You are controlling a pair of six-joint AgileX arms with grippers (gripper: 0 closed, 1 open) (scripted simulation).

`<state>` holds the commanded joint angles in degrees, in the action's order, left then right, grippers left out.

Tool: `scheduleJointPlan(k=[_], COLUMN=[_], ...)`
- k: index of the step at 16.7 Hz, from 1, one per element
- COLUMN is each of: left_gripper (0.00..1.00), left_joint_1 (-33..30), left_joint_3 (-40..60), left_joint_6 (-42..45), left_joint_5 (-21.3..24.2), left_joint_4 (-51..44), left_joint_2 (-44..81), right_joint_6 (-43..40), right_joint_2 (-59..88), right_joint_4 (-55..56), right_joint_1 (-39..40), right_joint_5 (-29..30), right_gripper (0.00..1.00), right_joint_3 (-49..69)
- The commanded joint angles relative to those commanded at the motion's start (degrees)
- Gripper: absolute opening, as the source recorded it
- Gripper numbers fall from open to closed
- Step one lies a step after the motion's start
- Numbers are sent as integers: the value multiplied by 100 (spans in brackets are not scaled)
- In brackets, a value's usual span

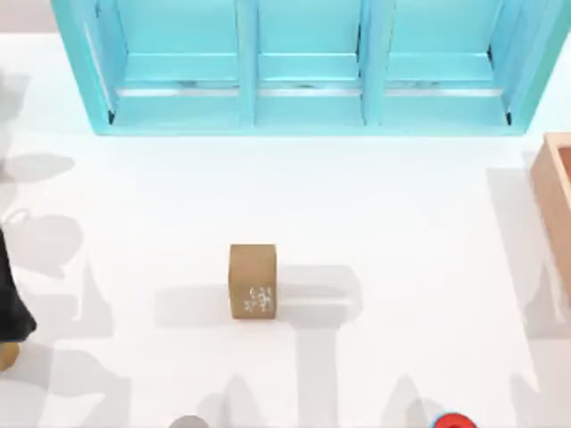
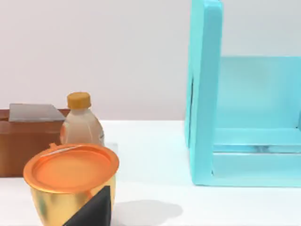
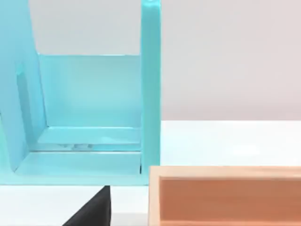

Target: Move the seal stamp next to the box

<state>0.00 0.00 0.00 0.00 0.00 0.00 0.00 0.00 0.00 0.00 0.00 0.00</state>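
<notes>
The seal stamp (image 1: 252,281), a small tan-brown block with pale carved marks on its near face, stands alone in the middle of the white table. The box (image 1: 558,192), pinkish-tan with thick walls, sits at the table's right edge, far from the stamp, and its long wall (image 3: 225,195) is close up in the right wrist view. My left arm (image 1: 11,299) is parked at the far left edge. A dark part of the left gripper (image 2: 91,212) shows in its wrist view, and a dark part of the right gripper (image 3: 91,209) shows beside the box. Neither gripper is near the stamp.
A big turquoise shelf unit (image 1: 303,67) spans the back of the table. A red-and-blue round thing (image 1: 453,421) lies at the front edge, right of centre. At the left are a gold cup with an orange lid (image 2: 70,183), a bottle (image 2: 81,125) and a brown box (image 2: 26,141).
</notes>
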Motion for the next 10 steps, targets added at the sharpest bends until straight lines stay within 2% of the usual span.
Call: scheduleJointPlan(k=[5,10], left_gripper=[100,100], left_joint_1=[0,0], left_joint_3=[0,0], left_joint_6=[0,0], left_joint_5=[0,0], left_joint_4=[0,0], left_joint_2=[0,0], right_joint_6=[92,565], right_joint_2=[295,1849], right_joint_4=[-232,-1507], right_joint_1=[79,434], right_joint_5=[-9,-56], right_gripper=[100,100], right_joint_3=[205,1449])
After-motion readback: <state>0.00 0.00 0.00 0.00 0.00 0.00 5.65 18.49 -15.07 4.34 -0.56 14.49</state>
